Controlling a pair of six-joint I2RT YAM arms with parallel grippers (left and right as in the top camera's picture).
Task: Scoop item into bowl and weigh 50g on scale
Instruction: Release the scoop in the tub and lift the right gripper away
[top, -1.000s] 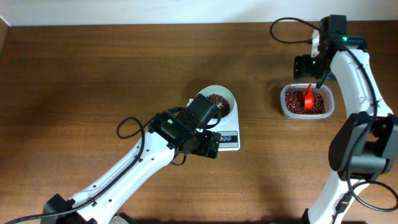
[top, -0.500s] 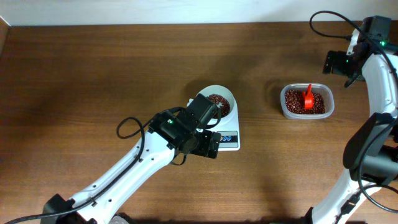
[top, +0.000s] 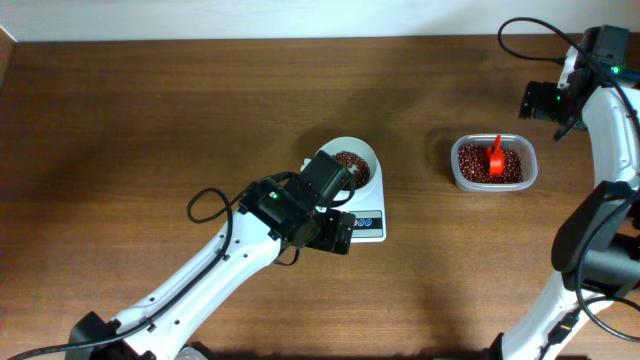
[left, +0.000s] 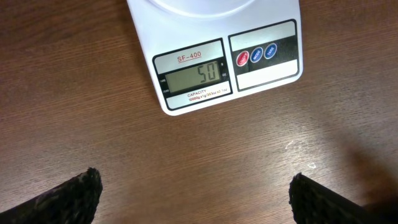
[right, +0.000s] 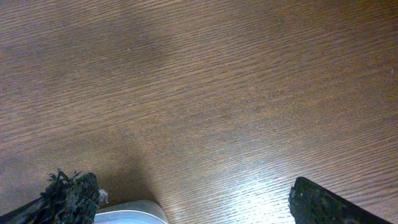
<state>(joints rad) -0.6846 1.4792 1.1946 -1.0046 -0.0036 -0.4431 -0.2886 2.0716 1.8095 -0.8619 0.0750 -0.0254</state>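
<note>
Right gripper (right: 199, 202) has withdrawn from the tub (top: 453, 168) toward the far right corner; its fingers are spread, empty. Left gripper (left: 198, 193) hangs open before the scale (left: 264, 70) front edge, which reads 50. The bowl (top: 366, 155) of beans (top: 349, 160) sits on the scale, mid-counter.

The right gripper (top: 530, 101) is now being held off toward the right edge of the table (top: 150, 100), withdrawn from above the red scoop (top: 495, 155) in the tub (top: 452, 165) of beans (top: 475, 165).

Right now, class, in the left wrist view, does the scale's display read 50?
Yes, the grey display on the front of the scale shows the digits 50.
</note>
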